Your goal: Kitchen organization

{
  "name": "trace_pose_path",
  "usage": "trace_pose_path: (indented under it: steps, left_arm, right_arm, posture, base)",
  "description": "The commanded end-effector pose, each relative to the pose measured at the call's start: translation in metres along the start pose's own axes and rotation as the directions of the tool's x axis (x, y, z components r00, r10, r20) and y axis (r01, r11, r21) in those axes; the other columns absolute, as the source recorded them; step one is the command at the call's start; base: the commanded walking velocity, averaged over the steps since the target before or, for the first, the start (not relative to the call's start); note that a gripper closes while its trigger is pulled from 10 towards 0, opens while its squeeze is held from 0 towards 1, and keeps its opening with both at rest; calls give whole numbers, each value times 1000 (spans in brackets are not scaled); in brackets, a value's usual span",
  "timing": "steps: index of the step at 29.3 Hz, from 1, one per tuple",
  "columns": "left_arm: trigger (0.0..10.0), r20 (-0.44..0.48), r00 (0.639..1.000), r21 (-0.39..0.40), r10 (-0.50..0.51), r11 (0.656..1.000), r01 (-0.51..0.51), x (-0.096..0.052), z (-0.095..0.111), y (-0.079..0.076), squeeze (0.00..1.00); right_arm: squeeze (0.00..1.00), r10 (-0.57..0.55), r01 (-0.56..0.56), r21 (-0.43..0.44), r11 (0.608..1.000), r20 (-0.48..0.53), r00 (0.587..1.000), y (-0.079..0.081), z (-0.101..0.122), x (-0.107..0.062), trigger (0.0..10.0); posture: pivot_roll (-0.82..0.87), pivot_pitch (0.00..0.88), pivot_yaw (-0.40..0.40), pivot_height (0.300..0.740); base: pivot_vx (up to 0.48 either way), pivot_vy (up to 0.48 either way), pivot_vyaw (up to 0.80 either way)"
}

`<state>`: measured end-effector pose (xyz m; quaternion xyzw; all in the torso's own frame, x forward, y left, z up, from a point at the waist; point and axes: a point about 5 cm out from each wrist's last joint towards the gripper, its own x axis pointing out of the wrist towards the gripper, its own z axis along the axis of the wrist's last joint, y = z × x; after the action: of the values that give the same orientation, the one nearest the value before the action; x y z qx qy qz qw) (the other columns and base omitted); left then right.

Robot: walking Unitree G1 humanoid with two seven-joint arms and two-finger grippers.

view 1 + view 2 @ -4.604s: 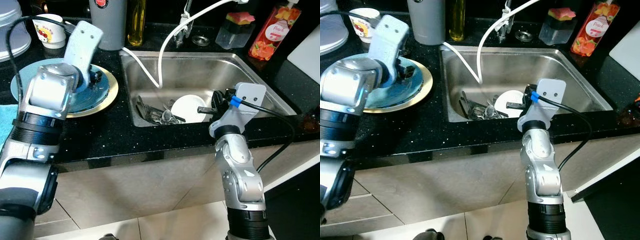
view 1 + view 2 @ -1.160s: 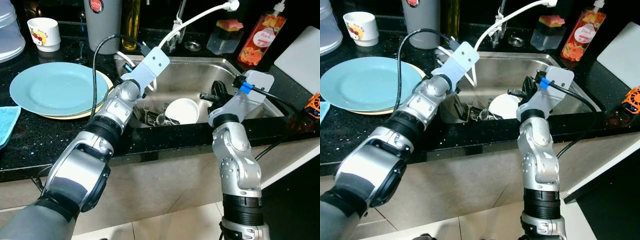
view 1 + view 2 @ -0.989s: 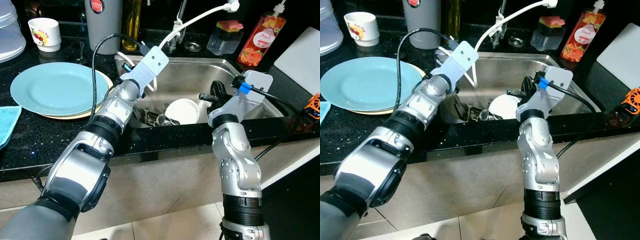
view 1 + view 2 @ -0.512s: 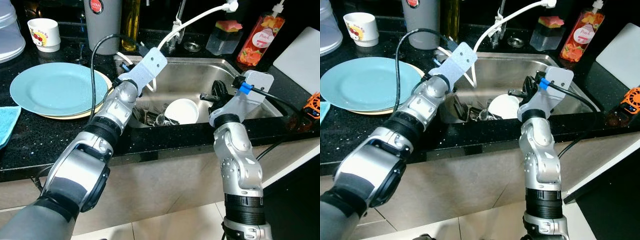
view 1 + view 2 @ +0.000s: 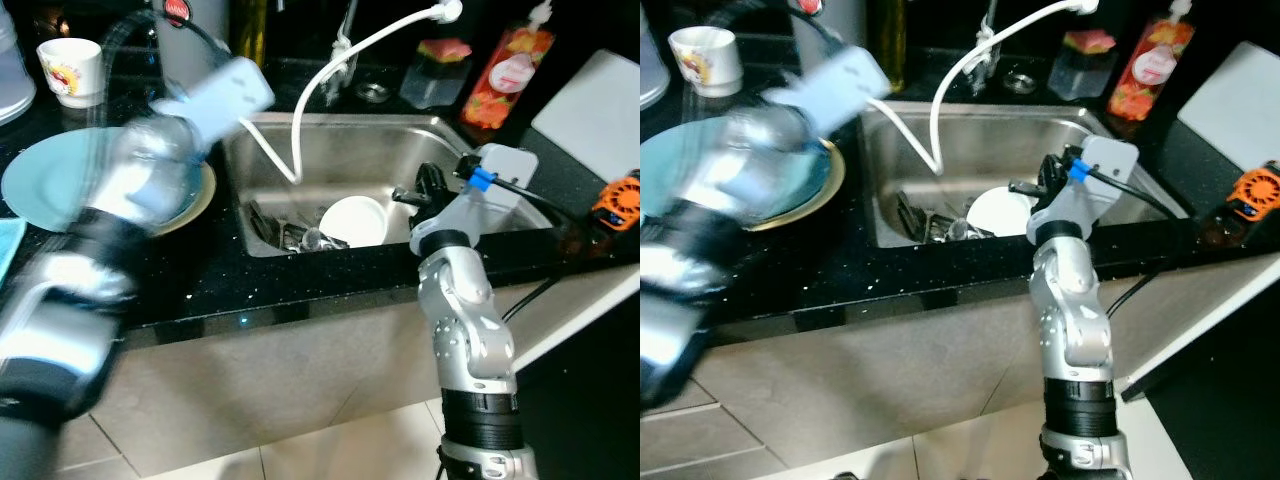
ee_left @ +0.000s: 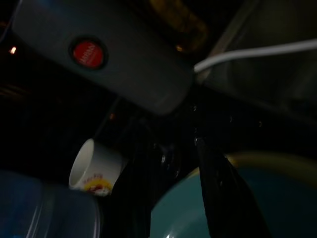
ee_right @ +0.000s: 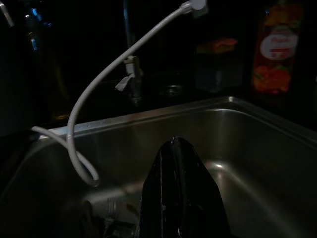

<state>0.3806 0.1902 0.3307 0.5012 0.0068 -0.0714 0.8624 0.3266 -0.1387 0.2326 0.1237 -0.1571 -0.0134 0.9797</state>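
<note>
The steel sink holds a white bowl and a heap of cutlery. Left of it, a light blue plate rests on a yellow-rimmed plate. My left arm is motion-blurred above these plates. In the left wrist view my left gripper hovers over the blue plate's rim with its fingers apart, pointing toward a grey canister. A small glint between the fingers is too dark to identify. My right gripper is shut and hangs over the sink's front right part, beside the bowl.
The grey canister and a white cup stand behind the plates. A white hose arcs from the tap into the sink. A red soap bottle, a clear container, a white board and an orange object are at the right.
My left arm has swung fast from the sink's left side over to the plates and is blurred. The right arm has stayed put. The camera shifted slightly.
</note>
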Motion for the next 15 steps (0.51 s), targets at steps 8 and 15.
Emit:
trace_pose_path:
  steps: [8, 15]
  left_arm:
    - [10000, 83, 921, 273, -381, 897, 347, -64, -21, 3, 0]
    - [10000, 75, 891, 269, -448, 869, 414, -71, -19, -10, 0]
  right_arm:
    - [0, -32, 32, 26, 999, -4, 999, -2, -8, -1, 10000]
    - [0, -29, 29, 30, 999, -14, 1000, 0, -12, -2, 10000]
  posture:
    - [322, 0, -120, 740]
    - [320, 0, -110, 740]
  base:
    - [0, 0, 0]
    - [0, 0, 0]
